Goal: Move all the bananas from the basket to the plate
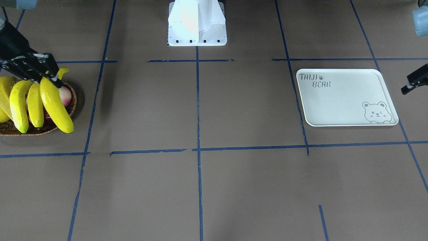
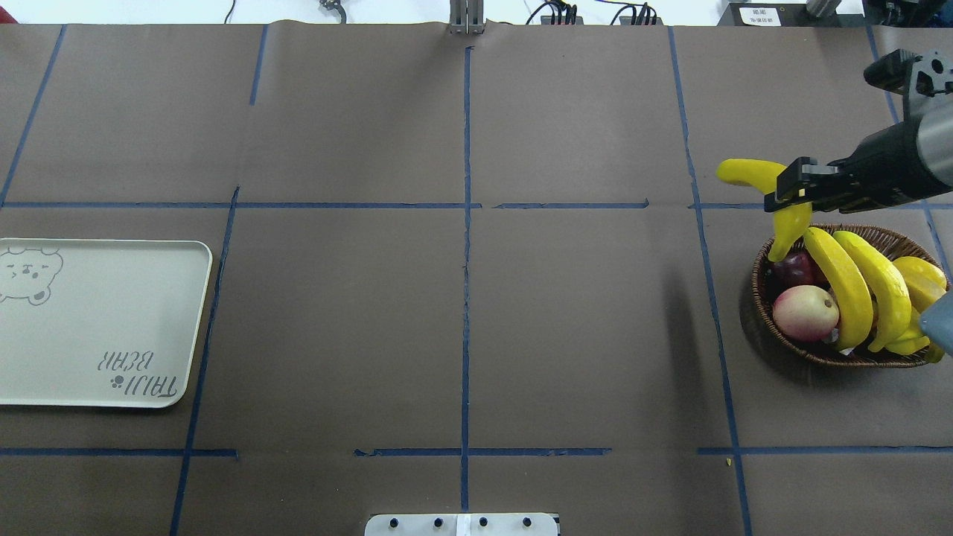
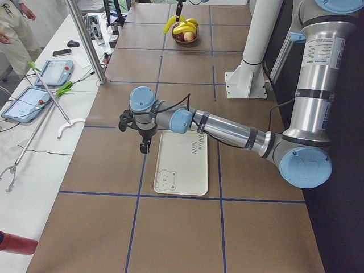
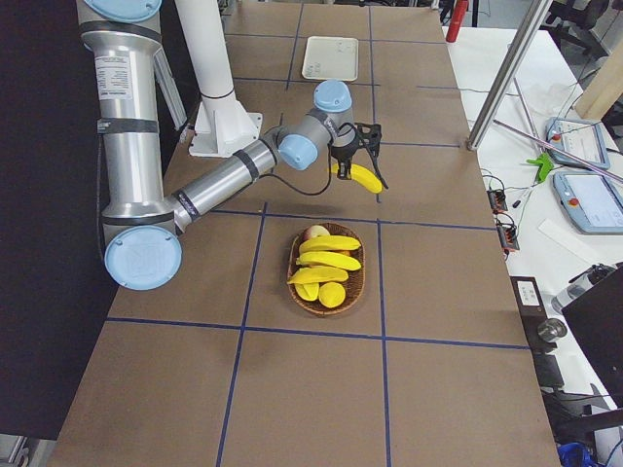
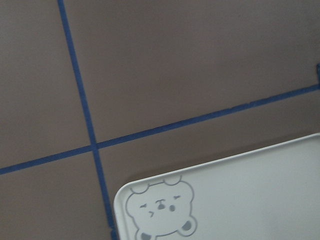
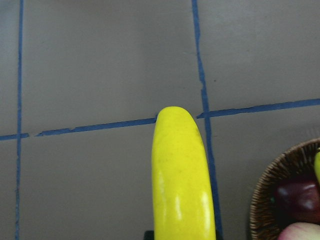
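Observation:
My right gripper [image 2: 791, 195] is shut on one banana [image 2: 752, 175], held in the air over the far rim of the wicker basket [image 2: 759, 301]. The right wrist view shows that banana [image 6: 182, 185] sticking out ahead, with the basket [image 6: 272, 200] at the lower right. Two more bananas [image 2: 845, 290] [image 2: 886, 286] lie across the basket beside other yellow fruit. The white plate [image 2: 82, 327] lies bare at the table's other end. My left gripper [image 1: 413, 83] hovers just beside the plate [image 1: 344, 100], its fingers apart with nothing between them.
A pink apple-like fruit [image 2: 804, 313] and a dark purple fruit [image 2: 795, 266] share the basket. The robot's white base [image 1: 197, 23] stands at mid-table. Blue tape lines grid the brown table. A side bench [image 3: 40, 96] holds tablets and tools.

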Tool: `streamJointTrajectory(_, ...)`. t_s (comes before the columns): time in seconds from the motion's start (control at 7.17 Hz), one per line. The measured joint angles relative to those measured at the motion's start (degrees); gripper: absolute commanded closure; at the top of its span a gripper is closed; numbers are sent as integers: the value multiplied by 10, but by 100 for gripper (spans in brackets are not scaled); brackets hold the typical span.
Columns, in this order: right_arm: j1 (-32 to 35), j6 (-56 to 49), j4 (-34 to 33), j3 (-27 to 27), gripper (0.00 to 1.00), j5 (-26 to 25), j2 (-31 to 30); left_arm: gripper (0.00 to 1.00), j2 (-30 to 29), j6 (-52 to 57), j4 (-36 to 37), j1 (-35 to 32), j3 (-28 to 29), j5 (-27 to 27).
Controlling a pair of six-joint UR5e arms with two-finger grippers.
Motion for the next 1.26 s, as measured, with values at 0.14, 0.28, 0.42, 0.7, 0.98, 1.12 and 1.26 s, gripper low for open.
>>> streamJointTrajectory(0.14, -39, 56, 38, -7, 99, -35, 15, 0, 0, -87, -48, 31, -19, -3)
streamJointTrajectory(0.28, -71, 110, 103, -24, 99, -64, 22, 0, -2, -146, -83, 71, -41, -9)
streamJointTrajectory(0.42, -91, 151, 179, -48, 96, -80, 27, 0, -15, -210, -99, 103, -57, -19)
streamJointTrajectory(0.7, -130, 227, 307, -79, 98, -119, 33, 0, -71, -443, -114, 151, -80, -27)
streamJointTrajectory(0.98, -172, 264, 346, -85, 98, -178, 59, 0, -132, -651, -131, 203, -84, -25)
streamJointTrajectory(1.12, -190, 265, 348, -87, 99, -199, 76, 0, -162, -714, -133, 223, -79, -20)
streamJointTrajectory(1.26, -206, 260, 347, -89, 99, -212, 95, 0, -193, -766, -134, 251, -69, 2)
